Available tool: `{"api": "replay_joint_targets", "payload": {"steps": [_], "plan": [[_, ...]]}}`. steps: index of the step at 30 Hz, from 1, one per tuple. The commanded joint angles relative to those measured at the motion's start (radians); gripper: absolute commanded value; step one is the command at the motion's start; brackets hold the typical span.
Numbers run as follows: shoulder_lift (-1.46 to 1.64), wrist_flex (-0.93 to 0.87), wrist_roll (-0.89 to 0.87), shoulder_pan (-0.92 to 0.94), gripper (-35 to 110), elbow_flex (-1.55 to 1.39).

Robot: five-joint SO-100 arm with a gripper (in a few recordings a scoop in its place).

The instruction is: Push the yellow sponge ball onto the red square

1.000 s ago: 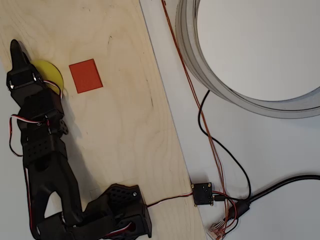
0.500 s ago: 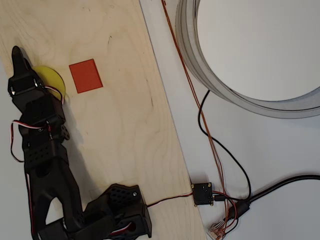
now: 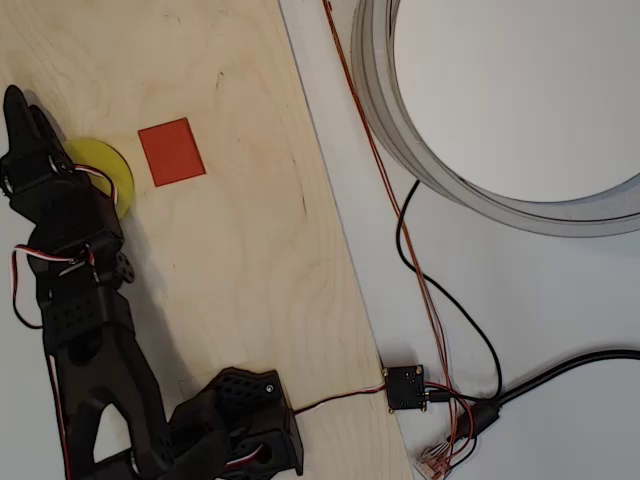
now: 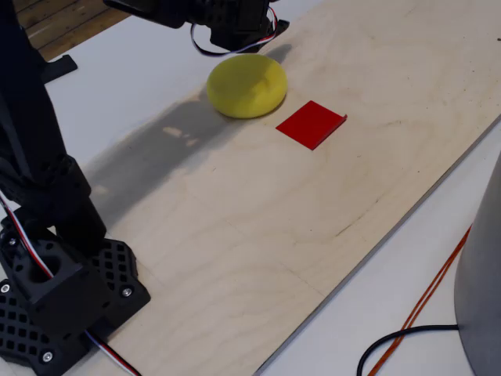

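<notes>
On the plywood board (image 3: 230,240), seen from overhead, the black gripper (image 3: 22,120) sits at 9 o'clock of the yellow ball (image 3: 108,168), fingers' spread impossible to tell. The red square (image 3: 171,152) lies just beside the ball at 3 o'clock, apart from it.

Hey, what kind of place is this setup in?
Probably a hobby or lab workbench: a plywood board on a white table, loose wires running to a small circuit board, and a 3D-printed arm base.
</notes>
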State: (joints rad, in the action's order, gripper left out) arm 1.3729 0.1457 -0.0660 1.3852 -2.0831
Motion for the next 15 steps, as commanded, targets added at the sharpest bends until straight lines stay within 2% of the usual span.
{"api": "replay_joint_targets", "payload": {"steps": [1,8,15], "plan": [[0.084,0.018,-0.035,0.021,14,0.040],[0.097,0.054,-0.262,-0.077,16,-0.032],[0.181,0.064,-0.339,-0.163,17,-0.106]]}}
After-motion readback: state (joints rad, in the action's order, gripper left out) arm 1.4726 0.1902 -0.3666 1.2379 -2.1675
